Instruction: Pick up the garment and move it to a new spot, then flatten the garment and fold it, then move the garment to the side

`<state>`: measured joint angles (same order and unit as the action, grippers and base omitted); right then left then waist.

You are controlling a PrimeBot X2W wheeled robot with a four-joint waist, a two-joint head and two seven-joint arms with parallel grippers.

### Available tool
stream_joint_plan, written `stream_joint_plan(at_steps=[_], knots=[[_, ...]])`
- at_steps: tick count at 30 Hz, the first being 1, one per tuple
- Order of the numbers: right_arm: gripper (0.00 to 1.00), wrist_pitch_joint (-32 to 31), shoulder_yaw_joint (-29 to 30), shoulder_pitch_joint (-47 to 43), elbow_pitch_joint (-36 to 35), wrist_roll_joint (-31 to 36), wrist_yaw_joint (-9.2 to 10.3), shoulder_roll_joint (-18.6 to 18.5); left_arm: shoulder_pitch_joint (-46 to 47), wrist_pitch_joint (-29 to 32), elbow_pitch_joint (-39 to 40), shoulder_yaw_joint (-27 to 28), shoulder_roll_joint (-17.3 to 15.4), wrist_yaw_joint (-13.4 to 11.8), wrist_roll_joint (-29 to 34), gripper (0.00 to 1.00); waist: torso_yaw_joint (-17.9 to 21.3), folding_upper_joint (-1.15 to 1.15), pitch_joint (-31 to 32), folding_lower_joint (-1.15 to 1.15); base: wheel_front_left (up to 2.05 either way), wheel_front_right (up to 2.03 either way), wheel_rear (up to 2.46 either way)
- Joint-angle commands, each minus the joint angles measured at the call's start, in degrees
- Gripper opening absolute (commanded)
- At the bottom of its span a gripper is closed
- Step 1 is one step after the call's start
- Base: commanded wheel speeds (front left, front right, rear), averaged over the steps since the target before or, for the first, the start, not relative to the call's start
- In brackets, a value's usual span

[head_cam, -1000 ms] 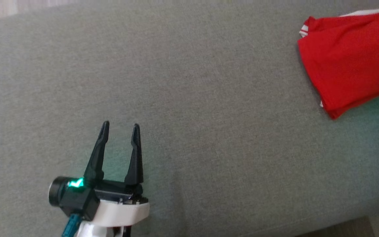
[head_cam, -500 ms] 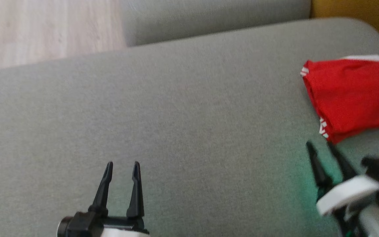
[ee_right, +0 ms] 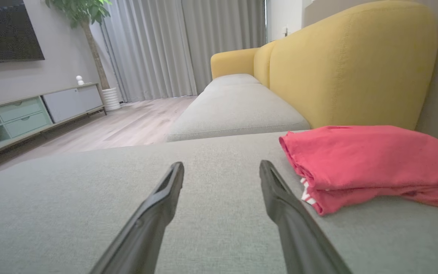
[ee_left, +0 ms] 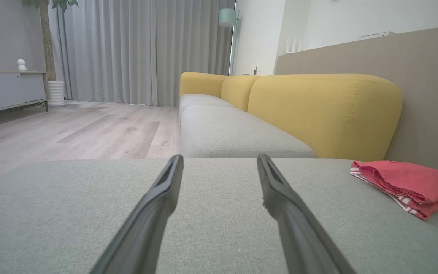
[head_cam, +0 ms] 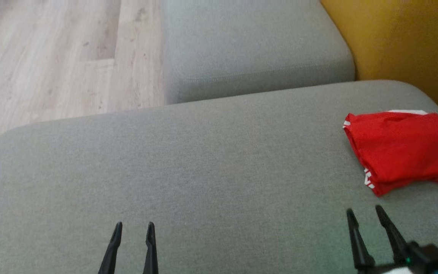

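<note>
The garment [head_cam: 401, 150] is red with white trim and lies folded at the far right of the grey cushion [head_cam: 203, 182]. It also shows in the left wrist view [ee_left: 405, 182] and the right wrist view [ee_right: 367, 163]. My right gripper [head_cam: 364, 212] hovers open just in front of the garment, apart from it, nothing between its fingers. The left gripper [head_cam: 134, 226] stands open over the cushion's near middle, well left of the garment. In their own wrist views the left gripper [ee_left: 219, 158] and right gripper [ee_right: 221, 164] both show spread, empty fingers.
A second grey seat [head_cam: 253, 45] adjoins the cushion at the back. A yellow backrest [head_cam: 394, 42] rises on the right. Wooden floor [head_cam: 51, 57] lies to the left. A low cabinet [ee_right: 32, 110] and a potted plant [ee_right: 86, 23] stand further off.
The head camera has tilted up, bringing the floor and far seat into view. The right gripper has come into view, drawn back from the garment, its jaws wide.
</note>
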<state>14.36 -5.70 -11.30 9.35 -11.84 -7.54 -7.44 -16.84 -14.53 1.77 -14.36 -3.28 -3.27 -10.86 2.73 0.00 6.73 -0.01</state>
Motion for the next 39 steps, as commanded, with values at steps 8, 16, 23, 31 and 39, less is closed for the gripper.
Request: stream_joint_plan(at_steps=[8, 16, 23, 31, 39], knots=[[1.00, 0.6, 2.0, -1.9, -3.6, 3.8, 0.05, 2.3, 0.2, -0.5, 0.5, 2.9, 0.4, 0.1, 0.9, 1.00, -0.2, 0.00, 1.9, 0.01, 0.00, 0.00, 0.00], [1.00, 0.6, 1.6, -1.9, -2.9, 3.9, 0.05, 2.4, 0.4, -0.5, 0.0, 3.1, 0.4, -0.5, 0.3, 1.00, -0.3, 0.00, 2.3, 0.01, 0.00, 0.00, 0.00], [0.00, 0.0, 2.7, -3.9, -0.2, 3.4, 0.00, 3.0, -2.0, 0.1, -2.3, 1.1, 0.0, -0.3, 0.7, 0.00, -0.2, 0.00, 2.3, 0.01, 0.00, 0.00, 0.00], [0.00, -0.9, 2.7, -4.1, 3.2, 0.0, 0.00, 3.0, -2.0, 0.9, -5.7, 1.5, -0.2, 0.0, -2.7, 0.00, -0.3, 0.00, 2.0, 0.02, 0.00, 0.00, 0.00], [0.00, -2.0, 3.1, -2.6, 3.3, -5.6, 0.01, 2.9, -0.3, 1.9, -6.6, 2.4, -0.5, 0.8, -8.4, 0.00, -0.4, 0.00, 1.4, 0.02, 0.00, 0.00, 0.00]])
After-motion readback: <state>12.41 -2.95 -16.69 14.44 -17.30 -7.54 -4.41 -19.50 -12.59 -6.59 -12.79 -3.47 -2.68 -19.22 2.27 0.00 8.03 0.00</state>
